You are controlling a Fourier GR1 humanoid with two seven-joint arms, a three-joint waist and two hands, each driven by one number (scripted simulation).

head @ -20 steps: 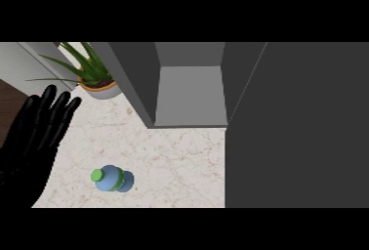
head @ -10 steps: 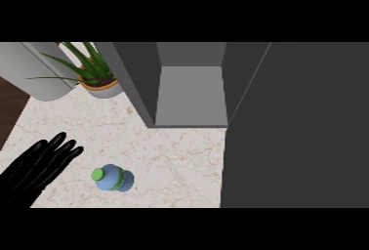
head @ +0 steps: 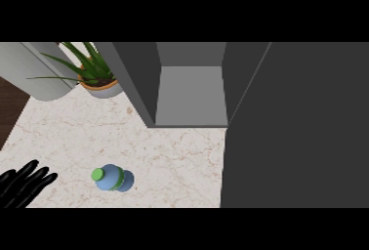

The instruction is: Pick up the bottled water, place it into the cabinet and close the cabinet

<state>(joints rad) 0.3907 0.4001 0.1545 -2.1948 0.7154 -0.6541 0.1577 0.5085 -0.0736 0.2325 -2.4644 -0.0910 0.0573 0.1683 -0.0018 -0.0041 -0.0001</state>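
Grey cabinet (head: 191, 93) open; bottled water (head: 112, 177) outside (on counter (head: 173, 156)); left hand (head: 23, 184) fingers straight.

A pale marbled countertop (head: 166, 151) with faint brown veining fills the middle. At its far left corner stands a potted plant (head: 92, 73) beside a grey cylinder (head: 39, 73). Dark wooden floor (head: 10, 105) shows left.

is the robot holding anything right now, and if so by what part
Nothing is held. The left hand is open with straight fingers, apart from the bottled water, which stands untouched on the counter. The right hand is out of view.
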